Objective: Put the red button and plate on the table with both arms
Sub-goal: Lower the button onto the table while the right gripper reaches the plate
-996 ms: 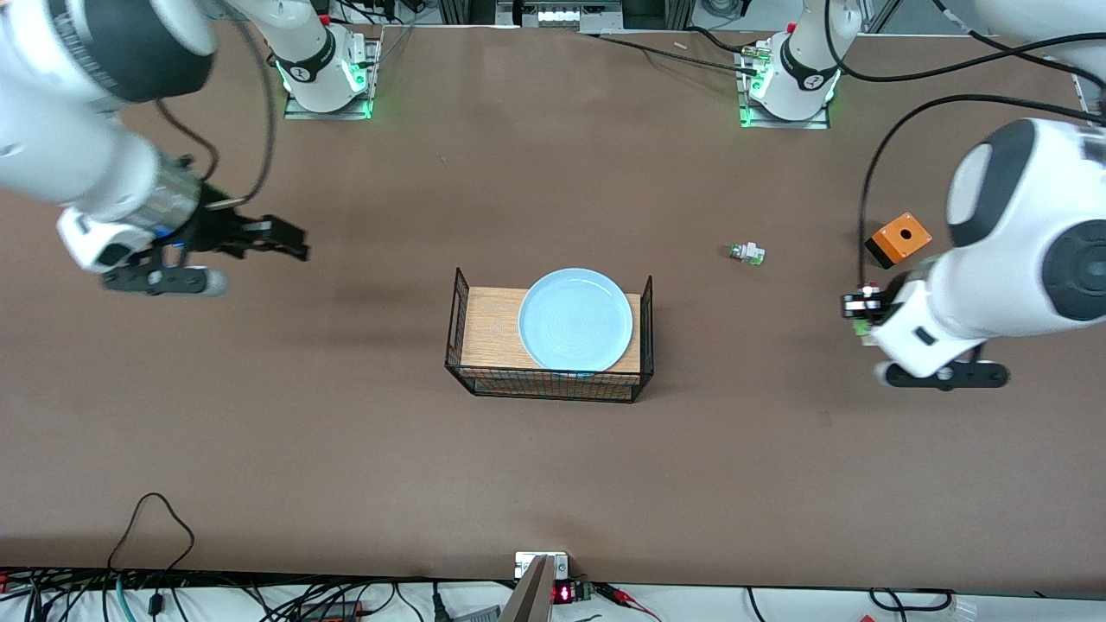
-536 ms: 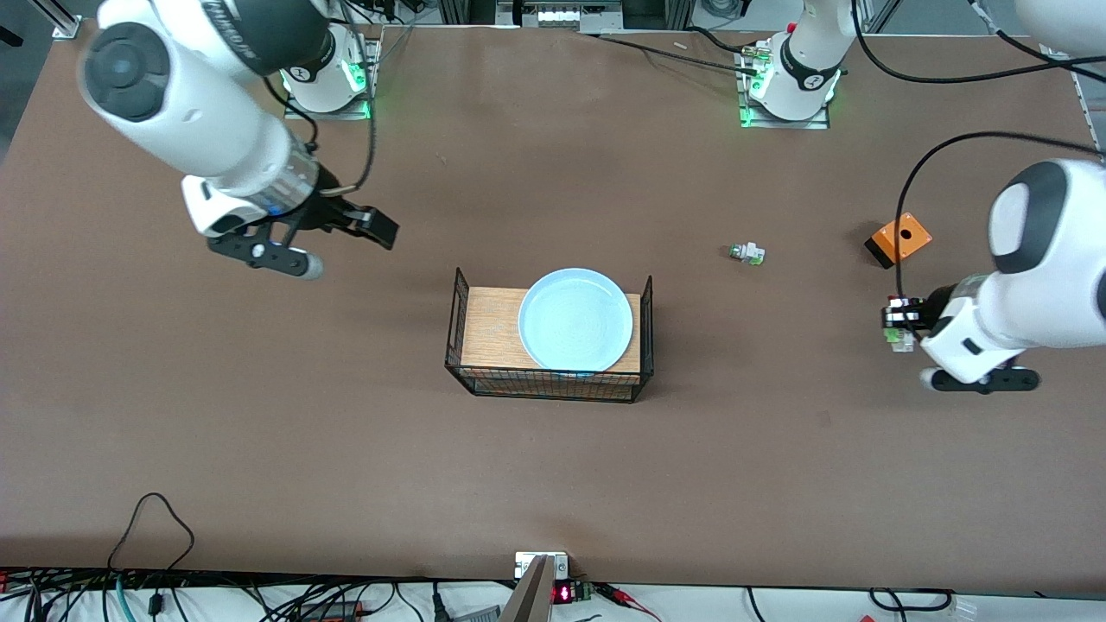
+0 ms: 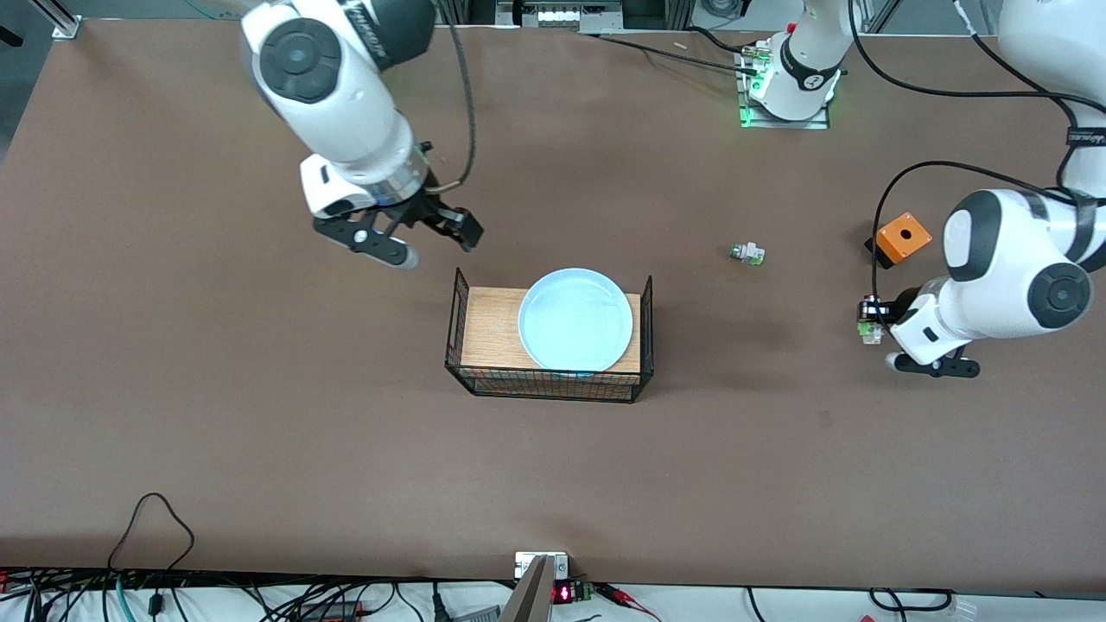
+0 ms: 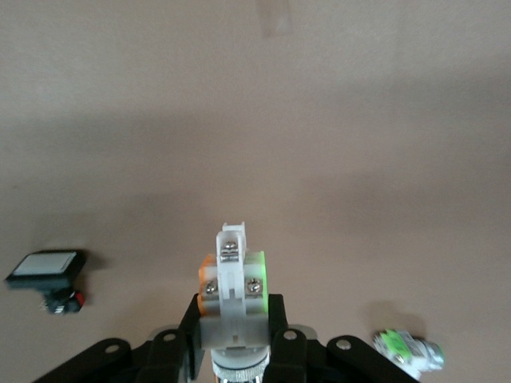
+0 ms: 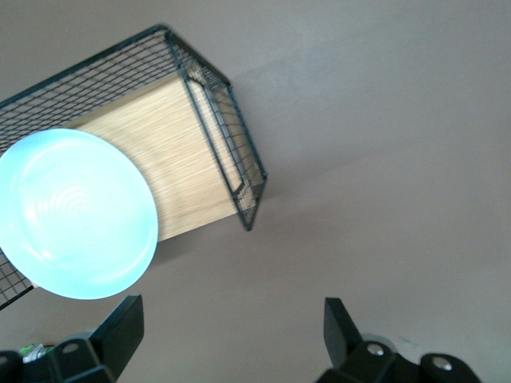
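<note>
Left hand [image 3: 871, 321] is clamped on the button [image 4: 231, 297], low over the surface [image 3: 259, 432] near the edge at the left arm's end; wrist view shows the switch body pinched between the fingers [image 4: 283, 339]. I can't see its red cap from here. Plate [image 3: 575, 319] sits on the wood top of the wire rack [image 3: 547, 383] mid-surface, untouched. Right hand [image 3: 432, 235] is over bare surface just off the rack's corner toward the right arm's end, fingers apart and empty. Step in hand, as I read it: left is setting the button down, right is lining up on the plate. Next: left lowers to contact and releases; right needs to get over the plate rim and pinch it without catching the rack's raised wire end. A white-green switch [image 3: 746, 253] and an orange box [image 3: 901, 236] are nearby, neither in the way.
</note>
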Action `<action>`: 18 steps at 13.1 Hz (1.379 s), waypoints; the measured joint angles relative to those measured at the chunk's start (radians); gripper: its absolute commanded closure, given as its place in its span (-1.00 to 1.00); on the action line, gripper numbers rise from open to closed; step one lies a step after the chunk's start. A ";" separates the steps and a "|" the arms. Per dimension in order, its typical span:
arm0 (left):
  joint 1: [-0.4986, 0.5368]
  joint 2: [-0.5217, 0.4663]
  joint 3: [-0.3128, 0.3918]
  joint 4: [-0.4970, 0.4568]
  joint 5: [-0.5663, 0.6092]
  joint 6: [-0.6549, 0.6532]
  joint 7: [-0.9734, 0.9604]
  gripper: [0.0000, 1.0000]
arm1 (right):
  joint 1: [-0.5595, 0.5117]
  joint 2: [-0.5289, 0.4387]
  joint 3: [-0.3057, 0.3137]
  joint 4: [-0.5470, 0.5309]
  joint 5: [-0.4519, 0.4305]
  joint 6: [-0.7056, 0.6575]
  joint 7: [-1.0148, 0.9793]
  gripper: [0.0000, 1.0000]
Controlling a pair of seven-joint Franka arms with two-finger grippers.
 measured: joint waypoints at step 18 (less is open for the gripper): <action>0.000 -0.079 0.006 -0.156 -0.001 0.189 0.007 -1.00 | 0.123 0.224 -0.004 0.004 -0.089 0.385 0.131 -1.00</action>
